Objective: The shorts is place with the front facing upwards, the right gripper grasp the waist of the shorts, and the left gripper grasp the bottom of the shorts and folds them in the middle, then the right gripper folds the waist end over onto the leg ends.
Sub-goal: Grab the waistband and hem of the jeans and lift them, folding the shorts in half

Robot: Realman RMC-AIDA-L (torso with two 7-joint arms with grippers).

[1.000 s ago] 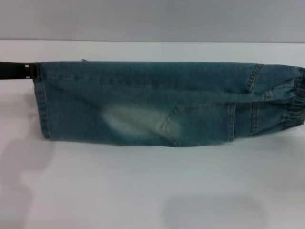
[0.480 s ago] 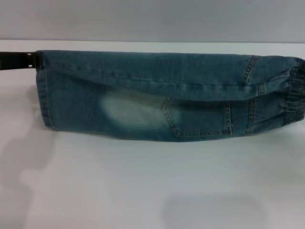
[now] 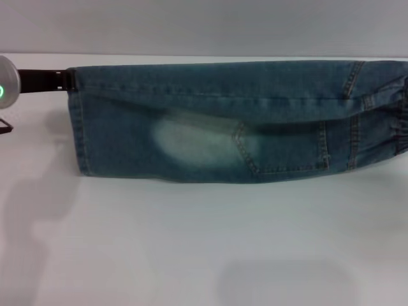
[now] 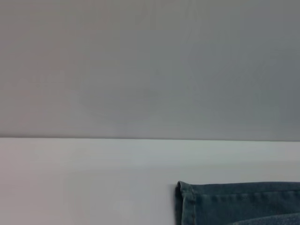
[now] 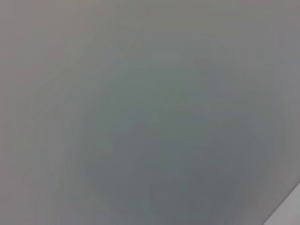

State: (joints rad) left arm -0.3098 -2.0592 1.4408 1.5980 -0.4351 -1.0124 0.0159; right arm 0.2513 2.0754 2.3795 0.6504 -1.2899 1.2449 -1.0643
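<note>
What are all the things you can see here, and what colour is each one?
shorts: one, blue-green denim, lifted and stretched across the table, top edge held up.
faded patch: one, pale, on the hanging leg.
waist: one, darker puckered band, at the right edge.
leg ends: stitched hems, at the left.
table: one, white, under the shorts.
wall: grey, behind.
left gripper: one, black, pinching the hem's top corner.
right gripper: not in view.

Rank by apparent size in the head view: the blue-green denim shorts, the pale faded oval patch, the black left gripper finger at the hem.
1. The blue-green denim shorts, spanning most of the frame.
2. The pale faded oval patch on the hanging leg.
3. The black left gripper at the hem corner; little of it shows.
</note>
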